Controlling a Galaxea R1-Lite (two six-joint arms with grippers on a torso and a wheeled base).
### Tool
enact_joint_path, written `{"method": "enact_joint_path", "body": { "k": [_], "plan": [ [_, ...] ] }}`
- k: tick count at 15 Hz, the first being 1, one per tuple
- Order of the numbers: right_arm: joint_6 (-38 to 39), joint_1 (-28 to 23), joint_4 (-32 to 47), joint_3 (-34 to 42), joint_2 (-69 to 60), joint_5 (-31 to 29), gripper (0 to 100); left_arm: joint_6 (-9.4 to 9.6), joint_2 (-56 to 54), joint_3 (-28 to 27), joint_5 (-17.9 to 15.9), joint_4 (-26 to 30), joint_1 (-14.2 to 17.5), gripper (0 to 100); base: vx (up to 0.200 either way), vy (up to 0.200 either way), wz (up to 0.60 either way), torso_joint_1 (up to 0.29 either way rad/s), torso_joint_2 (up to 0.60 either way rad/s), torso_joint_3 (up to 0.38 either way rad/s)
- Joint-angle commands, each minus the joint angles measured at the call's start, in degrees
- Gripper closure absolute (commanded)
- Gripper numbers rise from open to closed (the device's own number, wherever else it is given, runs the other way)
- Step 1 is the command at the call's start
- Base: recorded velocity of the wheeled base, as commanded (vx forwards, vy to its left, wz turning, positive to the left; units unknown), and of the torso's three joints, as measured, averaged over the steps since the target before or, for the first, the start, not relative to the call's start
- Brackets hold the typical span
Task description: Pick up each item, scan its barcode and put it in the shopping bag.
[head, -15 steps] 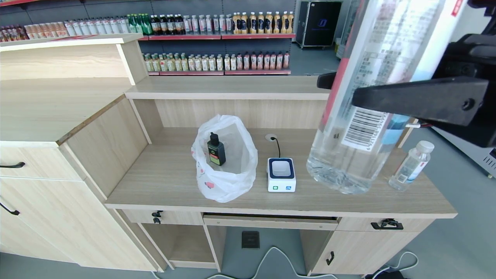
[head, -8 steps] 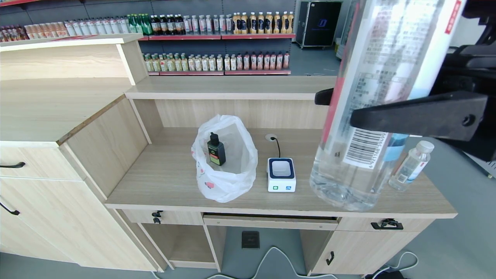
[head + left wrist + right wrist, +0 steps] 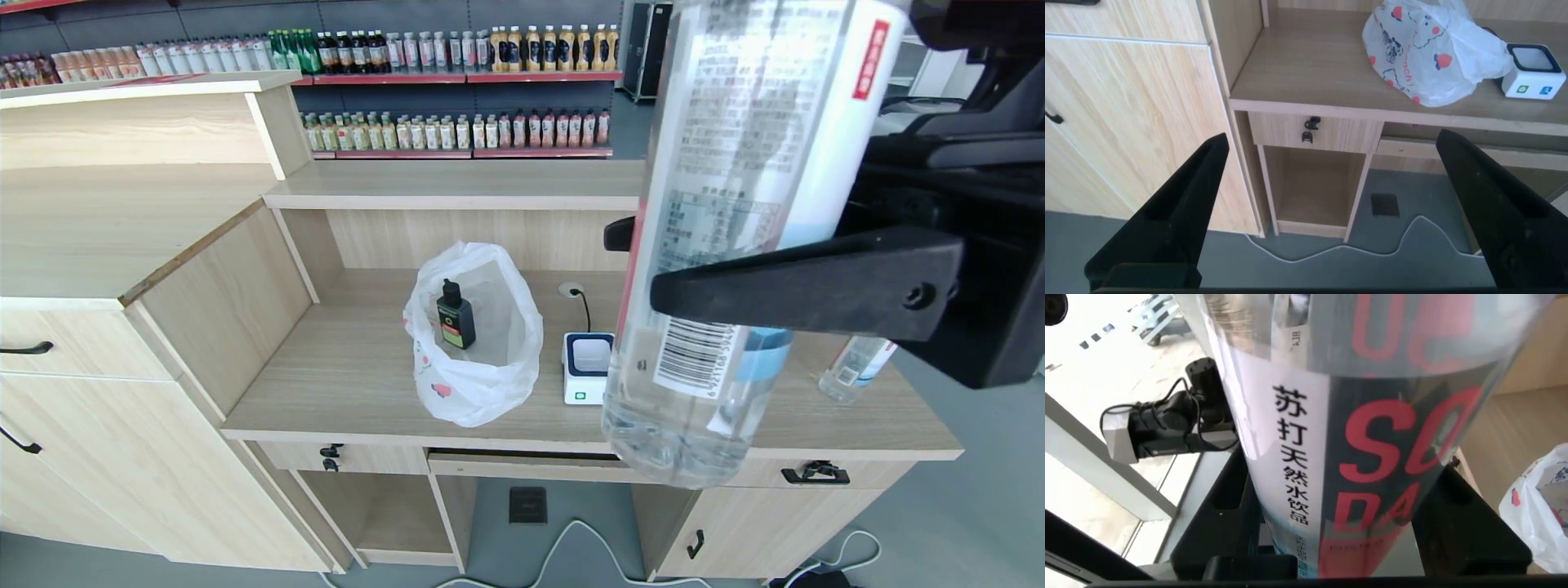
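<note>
Now shifted left over the last second, the upright soda water bottle (image 3: 718,204), clamped in the right gripper (image 3: 633,265), hangs above the counter (image 3: 367,384) at the barcode scanner's (image 3: 586,363) right side, suggesting scanning comes next, the shopping bag (image 3: 478,384) waiting farther left.

wooden counter (image 3: 351,384) holds shopping bag (image 3: 478,384), scanner (image 3: 584,367), small bottle (image 3: 849,371).

The right pincer (image 3: 633,265) is matte black: a long flat finger (image 3: 800,282) tapering toward 9 o'clock, with one round recessed screw hole (image 3: 923,295) at its broad 3 o'clock end (the housing (image 3: 988,327) behind is equally black). The left pincer (image 3: 1333,137) has two black, smooth, wedge-shaped fingers (image 3: 1167,224).
</note>
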Motion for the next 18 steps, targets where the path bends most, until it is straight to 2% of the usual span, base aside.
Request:
{"method": "enact_joint_path", "body": {
  "k": [1, 9, 13, 18],
  "plan": [
    [0.23, 0.57, 0.47, 0.75, 0.26, -0.06, 100, -0.01, 0.02, 0.0, 0.02, 0.0, 0.01, 0, 0.0, 0.0, 0.0, 0.0, 0.0, 0.0],
    [-0.21, 0.48, 1.18, 2.6, -2.2, -0.06, 100, -0.01, 0.02, 0.0, 0.02, 0.0, 0.01, 0, 0.0, 0.0, 0.0, 0.0, 0.0, 0.0],
    [-0.21, 0.39, 1.18, 5.85, -4.84, -0.06, 100, -0.01, 0.02, 0.0, 0.02, 0.0, 0.01, 0, 0.0, 0.0, 0.0, 0.0, 0.0, 0.0],
    [-0.3, -2.6, 0.82, 6.47, -6.68, -0.06, 100, -0.01, 0.02, 0.0, 0.02, 0.0, 0.01, 0, 0.0, 0.0, 0.0, 0.0, 0.0, 0.0]
  ]
}}
